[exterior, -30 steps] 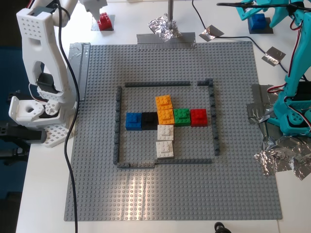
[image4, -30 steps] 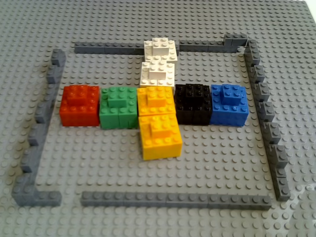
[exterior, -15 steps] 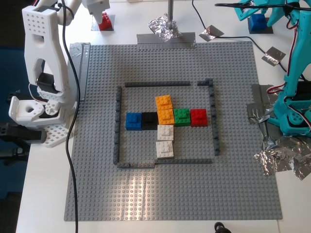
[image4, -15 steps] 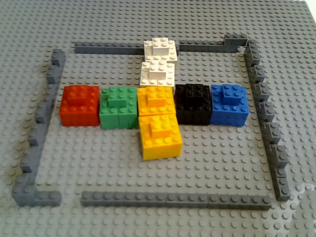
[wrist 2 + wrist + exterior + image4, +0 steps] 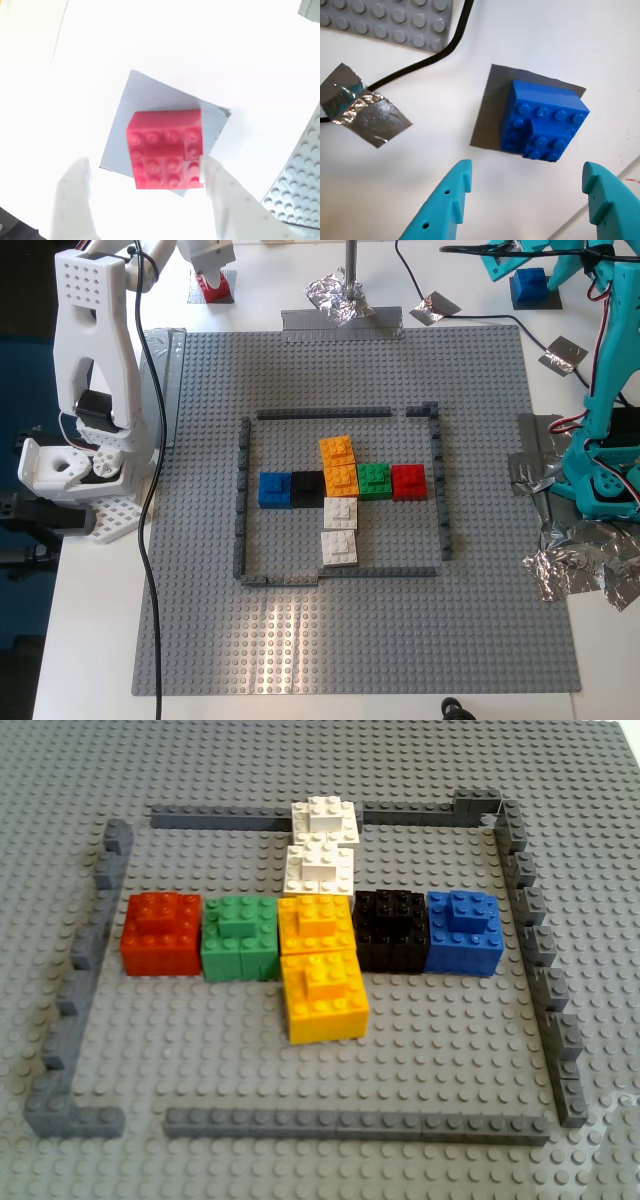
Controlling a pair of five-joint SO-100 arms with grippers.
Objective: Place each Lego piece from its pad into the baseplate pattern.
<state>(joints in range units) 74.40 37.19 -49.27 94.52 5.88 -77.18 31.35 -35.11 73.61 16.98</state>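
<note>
A red Lego piece (image 5: 165, 150) sits on its grey pad (image 5: 145, 100) at the far left of the exterior view, where the brick (image 5: 215, 285) shows just below my second gripper (image 5: 207, 260). That white gripper (image 5: 145, 167) is open, one finger at the brick's edge, the other apart from it. A blue Lego piece (image 5: 545, 122) rests on its pad (image 5: 487, 112), also seen as a blue brick (image 5: 530, 285) at the exterior view's far right. My teal first gripper (image 5: 527, 175) hangs open above it. The pattern (image 5: 340, 485) stands mid-baseplate (image 5: 350, 640).
Crumpled foil scraps (image 5: 340, 290) and taped foil (image 5: 367, 112) lie beyond the baseplate's far edge, with a black cable (image 5: 445, 47) across the table. The white arm's base (image 5: 75, 470) and the teal arm's base (image 5: 600, 480) flank the plate. Dark grey strips (image 5: 350, 1125) ring the pattern.
My second gripper has shifted toward the exterior view's right, over the red brick, covering more of it. The pattern is unchanged.
</note>
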